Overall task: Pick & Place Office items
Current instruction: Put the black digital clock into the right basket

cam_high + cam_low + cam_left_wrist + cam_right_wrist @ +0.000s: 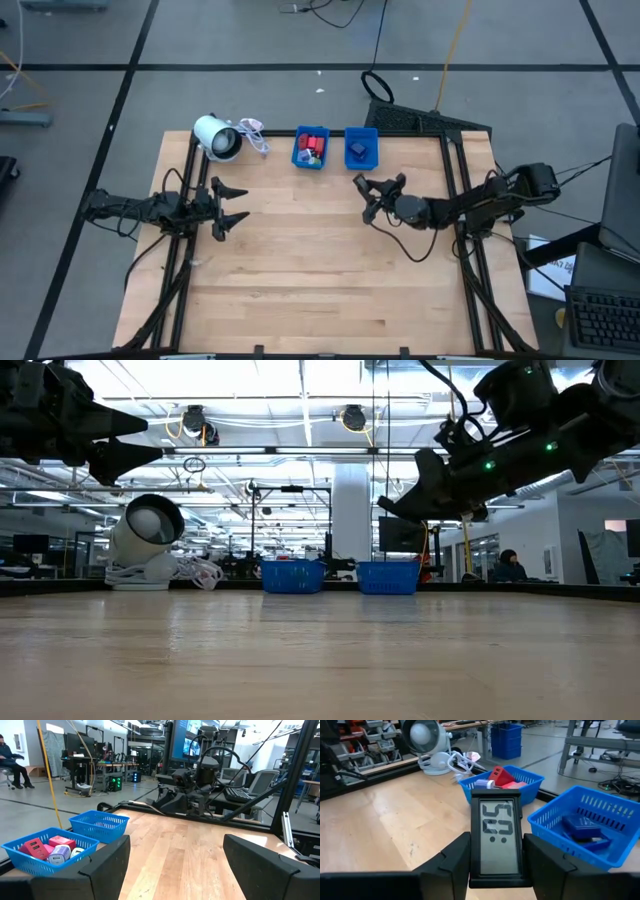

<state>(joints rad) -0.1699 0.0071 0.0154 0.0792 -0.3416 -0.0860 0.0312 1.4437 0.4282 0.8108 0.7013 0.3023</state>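
From above, the left end effector (232, 208) hangs over the left side of the wooden table (320, 290), its fingers spread wide with nothing between them. The right end effector (372, 196) sits just short of the two blue bins at the far edge; the right bin (361, 148) lies directly ahead of it and the left bin (311, 147), beside that one, holds red and pale office items (313, 145). A white lamp (217, 137) with its cord lies farther along that edge, nearer the left end effector's side.

At table height, both arms hover clear of the table (320, 660). The bins (292, 576) stand well beyond the right end effector (425, 500), which carries a dark flat piece.

Past the left arm's fingers (102, 862), spread apart and empty, one bin (47, 851) shows red, pink and pale office items (55, 849) inside.

In the right wrist view, the fingers (451, 860) are clamped on a small digital clock (496, 840), its display facing the camera. Beyond it, red items (501, 776) fill one bin (501, 782), and a dark blue box (582, 827) lies in the other (590, 827).
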